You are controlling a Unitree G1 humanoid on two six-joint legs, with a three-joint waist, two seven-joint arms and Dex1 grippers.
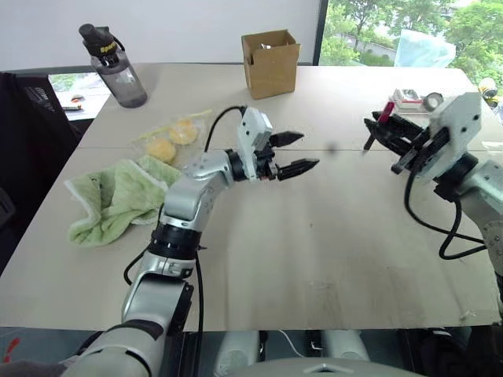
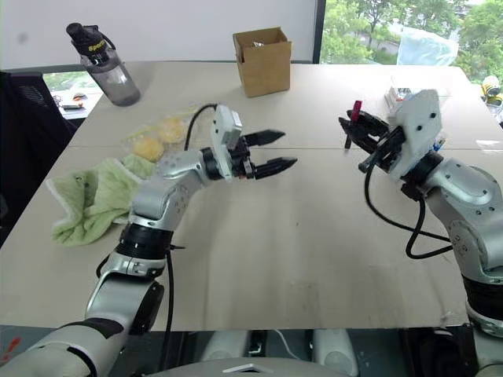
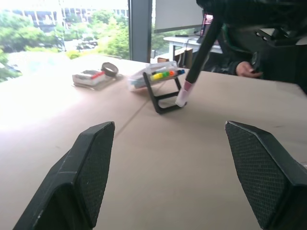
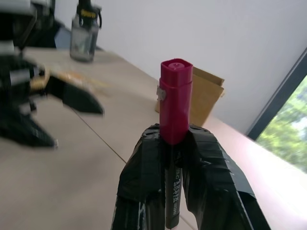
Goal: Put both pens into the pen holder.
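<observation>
My right gripper [image 1: 383,130] is shut on a pen [image 4: 175,100], a slim black marker with a magenta cap [image 1: 387,110]. It holds the pen roughly upright above the right side of the table, cap up and barrel hanging below the fingers. In the left wrist view the pen [image 3: 196,62] hangs in front of the pen holder [image 3: 163,82], a tilted clear box on a black stand showing colourful marker ends. My left gripper [image 1: 295,154] hovers over the table's middle, pointing toward the right gripper. It is open, with nothing between its fingers [image 3: 86,177].
At the back of the table stand a brown cardboard box [image 1: 269,61] and a grey water bottle [image 1: 116,69]. A green towel [image 1: 118,196] and a bag of yellow pieces [image 1: 173,137] lie at the left. A flat clear tray with a tape roll [image 3: 93,76] sits near the holder.
</observation>
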